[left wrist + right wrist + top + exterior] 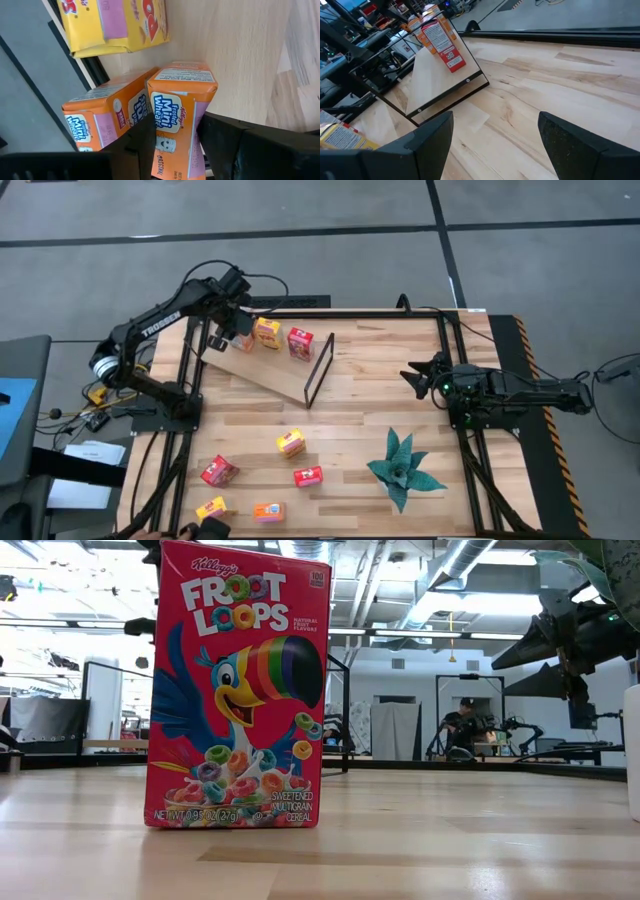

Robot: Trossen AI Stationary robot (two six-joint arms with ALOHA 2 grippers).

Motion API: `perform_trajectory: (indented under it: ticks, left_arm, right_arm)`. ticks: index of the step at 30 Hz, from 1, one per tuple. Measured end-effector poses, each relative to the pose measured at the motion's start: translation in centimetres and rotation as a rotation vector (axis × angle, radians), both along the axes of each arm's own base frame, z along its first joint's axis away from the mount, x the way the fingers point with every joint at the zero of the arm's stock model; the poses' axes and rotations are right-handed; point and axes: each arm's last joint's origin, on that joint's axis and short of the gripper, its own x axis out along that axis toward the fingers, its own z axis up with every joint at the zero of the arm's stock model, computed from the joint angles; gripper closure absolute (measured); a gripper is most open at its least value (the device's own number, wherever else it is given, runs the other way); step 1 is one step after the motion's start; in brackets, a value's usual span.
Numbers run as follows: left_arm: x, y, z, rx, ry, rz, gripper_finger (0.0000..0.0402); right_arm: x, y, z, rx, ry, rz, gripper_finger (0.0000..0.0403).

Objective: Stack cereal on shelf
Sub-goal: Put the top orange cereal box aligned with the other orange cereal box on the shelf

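**Left gripper grips an orange cereal box at the shelf's far-left end**

On the left of the high view, the left gripper (238, 326) sits over the left end of the shelf (262, 370), a light wooden board lying aslant on the desk (360, 415). In the left wrist view its two dark fingers (145, 145) press against both sides of an orange Mini-Wheats box (181, 107), which stands on the board. A second orange Mini-Wheats box (107, 117) stands just beside the held one, and a yellow box (117, 22) stands farther along the board.

Moving right along the shelf, the high view shows that yellow-and-orange box (267, 332) and then a red box (300, 344), both upright on the board. The thin black frame (319, 368) stands at the shelf's right end.

Nearer the front of the desk, five loose boxes lie scattered: a red one (219, 471), a yellow one (211, 508), an orange one (269, 511), another yellow one (291, 443) and a red one (308, 476). The low view is filled by a red Froot Loops box (238, 690) standing upright.

A green artificial plant (402, 468) lies right of the loose boxes.

On the right, the right gripper (414, 375) hangs above bare desk, well apart from the shelf, its fingers (427, 142) spread wide with nothing between them.
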Motion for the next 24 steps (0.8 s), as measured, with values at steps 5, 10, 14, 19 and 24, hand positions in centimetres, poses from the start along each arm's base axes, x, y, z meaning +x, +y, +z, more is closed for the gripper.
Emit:
perform_trajectory:
  ticks: [5, 10, 14, 19, 24]
  left_arm:
    - [0.26, 0.46, -0.54, 0.009, 0.043, 0.022, 0.0266]
    - [0.28, 0.48, -0.7, 0.004, 0.046, 0.039, 0.0246]
    - [0.39, 0.34, -0.73, 0.006, 0.045, 0.071, 0.0229]
    - [0.65, 0.06, -0.74, 0.018, 0.052, 0.092, 0.0197]
    - [1.05, -0.32, -0.73, 0.034, 0.065, 0.078, 0.0159]
  right_arm:
    - [0.0, 0.0, 0.0, 0.0, 0.0, 0.0, 0.0086]
    - [0.0, 0.0, 0.0, -0.001, 0.0, 0.001, 0.0086]
    - [0.0, 0.0, 0.0, -0.003, 0.002, 0.002, 0.0086]
    - [0.0, 0.0, 0.0, -0.009, 0.006, 0.004, 0.0086]
    - [0.0, 0.0, 0.0, -0.009, 0.006, 0.004, 0.0086]
